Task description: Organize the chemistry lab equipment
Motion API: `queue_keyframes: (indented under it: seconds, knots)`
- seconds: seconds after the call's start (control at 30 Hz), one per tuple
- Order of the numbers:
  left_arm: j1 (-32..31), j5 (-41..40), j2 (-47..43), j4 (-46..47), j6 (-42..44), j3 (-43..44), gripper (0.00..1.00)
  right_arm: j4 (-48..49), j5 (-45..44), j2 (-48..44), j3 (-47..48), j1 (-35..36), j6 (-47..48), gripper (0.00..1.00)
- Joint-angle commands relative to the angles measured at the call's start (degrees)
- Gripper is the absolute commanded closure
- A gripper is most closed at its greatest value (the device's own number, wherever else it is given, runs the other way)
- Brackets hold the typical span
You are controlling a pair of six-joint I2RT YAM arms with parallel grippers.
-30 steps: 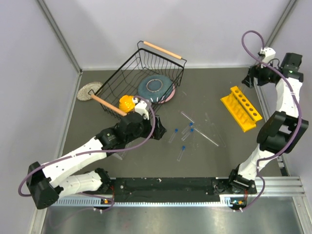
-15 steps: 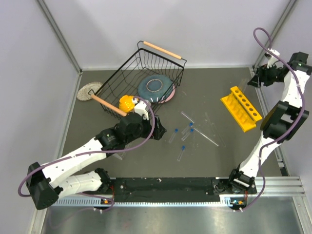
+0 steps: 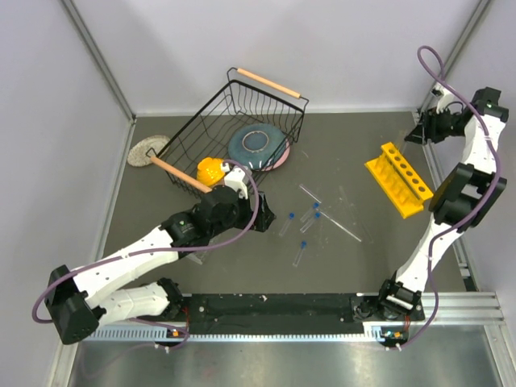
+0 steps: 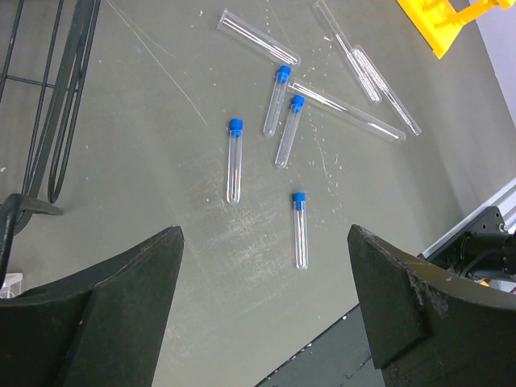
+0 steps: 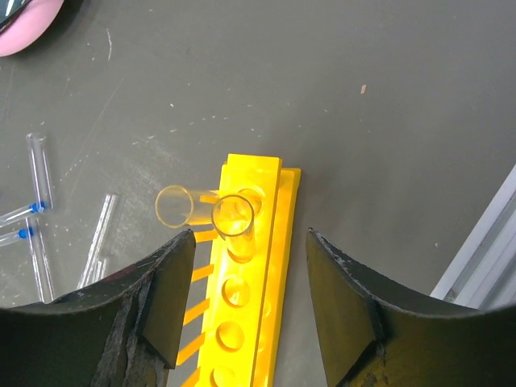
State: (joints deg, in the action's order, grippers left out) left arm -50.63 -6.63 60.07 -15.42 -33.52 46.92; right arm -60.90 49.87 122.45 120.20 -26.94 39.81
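Observation:
Several small clear tubes with blue caps (image 3: 300, 251) lie on the dark table mid-right, also in the left wrist view (image 4: 300, 230). Long clear glass rods (image 3: 343, 226) lie beside them, also in the left wrist view (image 4: 347, 113). My left gripper (image 3: 260, 219) is open and empty, hovering left of the tubes, also in the left wrist view (image 4: 264, 232). The yellow holed rack (image 3: 399, 179) stands at the right. My right gripper (image 3: 419, 133) is open above its far end, also in the right wrist view (image 5: 251, 234). Two clear open tubes (image 5: 235, 216) stand at that end. A clear plastic piece (image 3: 197, 256) shows under my left arm.
A black wire basket (image 3: 234, 121) with wooden handles stands at the back left, holding a blue plate (image 3: 256, 143). An orange bowl (image 3: 210, 169) sits by its near handle. A round woven disc (image 3: 147, 150) lies at the far left. A metal rail (image 3: 451, 210) runs along the right edge.
My right arm's upper links have swung toward the far right corner, while its gripper stays over the rack's far end. My left arm has barely moved.

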Motion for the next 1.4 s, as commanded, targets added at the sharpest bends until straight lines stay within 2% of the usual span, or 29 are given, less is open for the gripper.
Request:
queue_keyframes:
  seconds: [0.0, 0.3, 0.43, 0.53, 0.77, 1.37]
  knots:
    - [0.3, 0.4, 0.1, 2.0, 0.0, 1.7, 0.11, 0.7, 2.8, 1.2, 4.0, 0.8, -0.8, 0.44]
    - [0.3, 0.2, 0.3, 1.3, 0.2, 2.5, 0.11, 1.2, 3.5, 3.1, 5.2, 1.6, -1.3, 0.49]
    - [0.3, 0.5, 0.5, 1.3, 0.3, 2.7, 0.11, 1.5, 3.7, 3.4, 5.1, 1.6, -1.4, 0.55]
    - [0.3, 0.6, 0.7, 1.3, 0.5, 2.8, 0.11, 1.5, 4.3, 3.4, 5.0, 1.6, -1.3, 0.6]
    - [0.3, 0.9, 1.1, 1.3, 0.6, 3.3, 0.12, 1.8, 5.0, 2.2, 3.6, 1.6, 0.2, 0.78]
    - [0.3, 1.4, 0.5, 1.8, 0.1, 2.4, 0.12, 8.3, 5.5, -9.2, -10.6, 1.2, 4.5, 0.81]
